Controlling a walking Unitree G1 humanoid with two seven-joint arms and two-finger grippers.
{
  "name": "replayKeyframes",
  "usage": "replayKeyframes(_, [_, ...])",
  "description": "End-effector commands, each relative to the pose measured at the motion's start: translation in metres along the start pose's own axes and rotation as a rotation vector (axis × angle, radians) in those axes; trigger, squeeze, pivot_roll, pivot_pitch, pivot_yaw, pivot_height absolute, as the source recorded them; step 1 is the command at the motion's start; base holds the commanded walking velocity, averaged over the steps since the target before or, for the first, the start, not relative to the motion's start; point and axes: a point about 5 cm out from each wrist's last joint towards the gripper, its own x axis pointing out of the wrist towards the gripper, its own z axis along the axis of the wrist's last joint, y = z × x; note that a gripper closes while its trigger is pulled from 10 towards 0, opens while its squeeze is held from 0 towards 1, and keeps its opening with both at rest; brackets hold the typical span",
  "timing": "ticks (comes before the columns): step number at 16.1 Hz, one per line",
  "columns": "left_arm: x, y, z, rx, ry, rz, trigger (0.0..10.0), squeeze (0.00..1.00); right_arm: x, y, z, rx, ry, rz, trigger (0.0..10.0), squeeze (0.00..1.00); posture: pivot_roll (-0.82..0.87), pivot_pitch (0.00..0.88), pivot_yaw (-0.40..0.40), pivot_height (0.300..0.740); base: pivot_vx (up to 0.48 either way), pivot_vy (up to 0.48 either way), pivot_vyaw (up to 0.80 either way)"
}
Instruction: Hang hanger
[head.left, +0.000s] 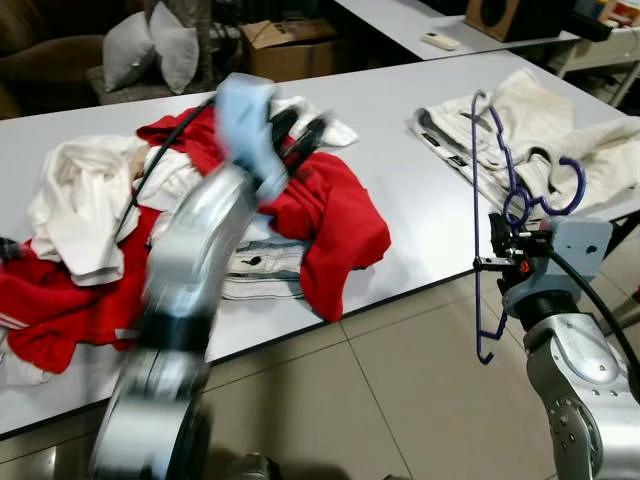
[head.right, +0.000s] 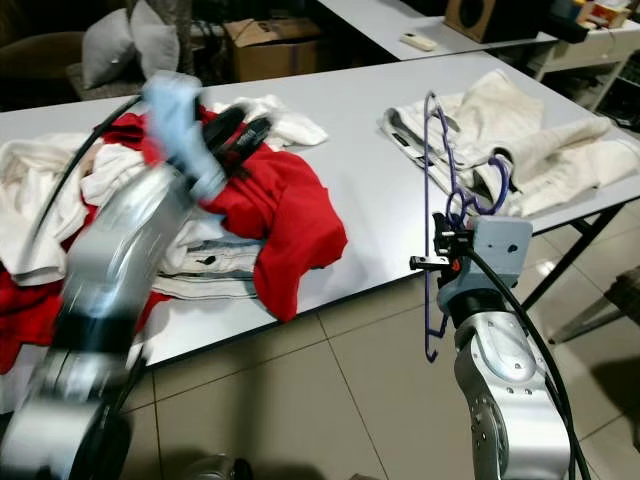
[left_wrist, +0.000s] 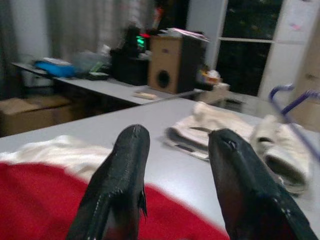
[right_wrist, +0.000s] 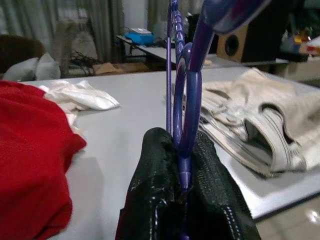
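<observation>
While the left gripper (left_wrist: 175, 165) gapes, the right gripper (right_wrist: 186, 165) pinches the purple hanger (head.left: 490, 200).

Long white worktop (head.left: 400, 190) runs across the view, tiled floor (head.left: 400, 400) below its near edge. Left part: heap of clothes directly on it, with a red garment (head.left: 330, 215) draped to the front edge, white garments (head.left: 85, 195) beside and partly over it, and a folded light piece with dark buttons (head.left: 262, 268) under the red one. Right part: cream clothing (head.left: 540, 140) loosely folded, well apart from the heap, bare surface between. Second white worktop (head.left: 420, 20) behind, carrying a small remote (head.left: 440, 41) and a wooden speaker (head.left: 505, 15).
</observation>
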Motion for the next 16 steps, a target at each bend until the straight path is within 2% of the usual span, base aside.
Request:
replayKeyframes(1, [-0.012,0.002,0.003,0.047,-0.028,0.048,10.0,0.0,-0.002,0.003,0.001,-0.013,0.008,0.022,10.0,0.0,-0.02,0.036,-0.021,0.74,0.0,0.0,0.0])
replayKeyframes(3, [-0.045,0.002,-0.018,0.073,0.04,0.148,10.0,0.0,-0.002,0.006,-0.002,-0.013,0.021,0.039,10.0,0.0,-0.01,0.049,-0.039,0.74,0.0,-0.48,0.0])
replayKeyframes(6, [-0.066,-0.006,-0.028,0.131,0.071,0.186,10.0,0.0,-0.001,0.006,-0.003,-0.014,0.032,0.052,10.0,0.0,-0.01,0.058,-0.049,0.74,0.0,-0.48,0.0])
replayKeyframes(9, [-0.078,-0.009,-0.034,0.127,0.104,0.229,10.0,0.0,-0.004,0.006,-0.005,-0.014,0.045,0.055,10.0,0.0,-0.01,0.06,-0.048,0.74,0.0,-0.48,0.0])
replayKeyframes(11, [-0.081,-0.01,-0.035,0.13,0.111,0.241,10.0,0.0,-0.005,0.006,-0.007,-0.012,0.053,0.055,10.0,0.0,-0.01,0.06,-0.046,0.74,0.0,-0.48,0.0])
replayKeyframes(12, [-0.079,-0.01,-0.041,0.111,0.159,0.238,10.0,0.0,-0.005,0.007,-0.008,-0.013,0.057,0.06,10.0,0.0,-0.01,0.059,-0.042,0.74,0.0,0.0,0.0])
replayKeyframes(16, [-0.075,-0.012,-0.045,0.14,0.17,0.212,10.0,0.0,-0.008,0.006,-0.014,-0.014,0.075,0.055,10.0,0.0,-0.02,0.049,-0.031,0.74,0.0,0.48,0.0])
